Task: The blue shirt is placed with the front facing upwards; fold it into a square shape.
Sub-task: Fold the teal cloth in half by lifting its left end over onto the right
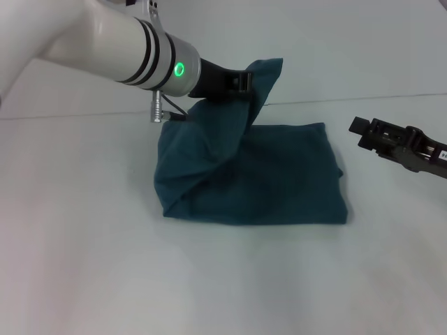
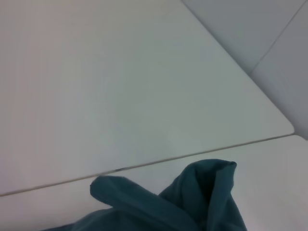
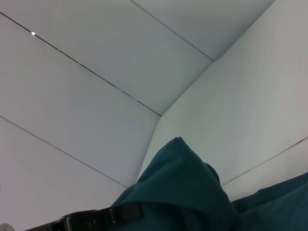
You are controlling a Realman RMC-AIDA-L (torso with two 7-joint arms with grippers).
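Observation:
The blue shirt (image 1: 272, 174) lies partly folded on the white table (image 1: 84, 265), showing plain teal cloth with no lettering. One edge of it is lifted into a peak (image 1: 262, 73) above the back left part of the pile. My left gripper (image 1: 241, 82) is shut on that raised cloth, which drapes down from it to the table. The bunched fabric (image 2: 192, 202) fills the bottom of the left wrist view. The right wrist view has the raised peak (image 3: 180, 178) with the left gripper (image 3: 96, 219) in front of it. My right gripper (image 1: 360, 129) hovers apart from the shirt, to its right.
The table's far edge (image 1: 391, 98) meets a pale wall behind the shirt. Bare tabletop lies in front of and left of the shirt. The white left arm (image 1: 105, 42) reaches in from the upper left.

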